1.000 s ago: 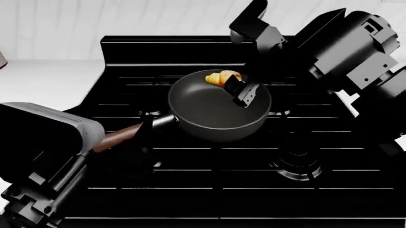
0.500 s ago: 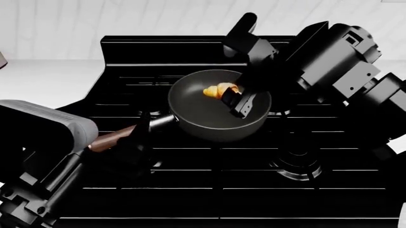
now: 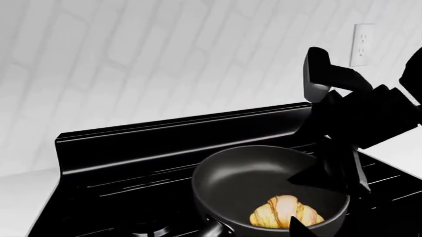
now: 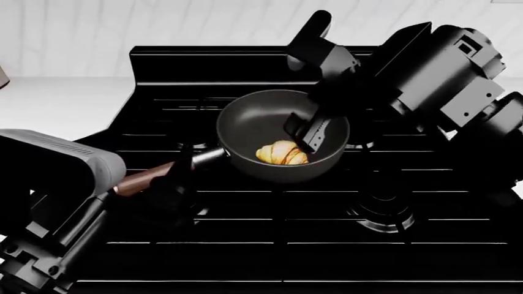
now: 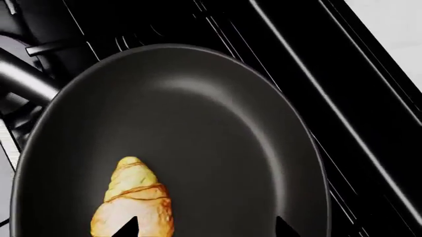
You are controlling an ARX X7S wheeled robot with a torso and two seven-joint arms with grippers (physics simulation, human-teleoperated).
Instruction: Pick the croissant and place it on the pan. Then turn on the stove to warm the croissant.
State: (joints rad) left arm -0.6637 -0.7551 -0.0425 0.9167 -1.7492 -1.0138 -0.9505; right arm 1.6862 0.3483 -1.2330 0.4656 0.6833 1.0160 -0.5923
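Although small beside everything around it, the croissant [image 4: 282,153] is the brightest thing here: a golden crescent with brown ridges, lying loose on the floor of the pan [image 4: 245,122], toward the near wall. It looks light, soft and flaky, likely to crush under a hard squeeze, so a gentle hold across its thick middle would suit it best. Just above it hangs the right gripper [image 4: 307,131], jaws apart and holding nothing. The pan, deep and dark with a reddish-brown handle [image 4: 143,177], sits on a burner of the black stove [image 4: 278,226]. The left gripper [image 4: 176,184] hovers at that handle; whether it is closed cannot be told. No knobs show.
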